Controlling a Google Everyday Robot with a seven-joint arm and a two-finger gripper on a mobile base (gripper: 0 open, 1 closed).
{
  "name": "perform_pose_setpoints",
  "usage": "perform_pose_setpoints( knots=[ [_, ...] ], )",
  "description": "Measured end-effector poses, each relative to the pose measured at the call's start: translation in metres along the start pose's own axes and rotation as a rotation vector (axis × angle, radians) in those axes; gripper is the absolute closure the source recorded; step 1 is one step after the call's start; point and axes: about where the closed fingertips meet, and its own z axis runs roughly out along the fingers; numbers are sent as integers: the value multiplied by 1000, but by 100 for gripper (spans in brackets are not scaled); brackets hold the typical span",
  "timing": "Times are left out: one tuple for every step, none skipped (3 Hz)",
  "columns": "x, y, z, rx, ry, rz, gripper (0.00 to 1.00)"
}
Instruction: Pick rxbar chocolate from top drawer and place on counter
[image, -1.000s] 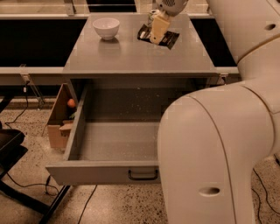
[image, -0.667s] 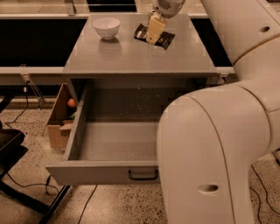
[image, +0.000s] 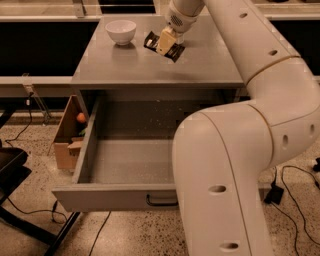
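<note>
- Camera view, upper middle of the frame: the tool (image: 165, 42) sits low over the bench (image: 200, 67), just right of a white bowl (image: 121, 31).
- The tool looks closed across the middle of the rxbar chocolate (image: 176, 51); the black wrapper sticks out on both sides of it, lying at a slant.
- I cannot tell whether the bar already touches the bench or hangs just above it.
- Lower middle: the top drawer (image: 130, 160) is pulled out, and the part of its floor I can see holds nothing; the arm (image: 235, 165) hides its right side.
- Left edge: a cardboard box (image: 66, 137) stands on the floor beside the drawer.
- Handling, as I judge it: the bar is light, flat and slightly bendy, with a slick wrapper. A hold across the short width at mid-length suits it. It should not break if let go from low down.
</note>
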Motion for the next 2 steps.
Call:
perform_pose_setpoints(
  knots=[
    [12, -4, 40, -23, 7, 61, 100],
    [34, -5, 76, -64, 14, 178, 87]
  ],
)
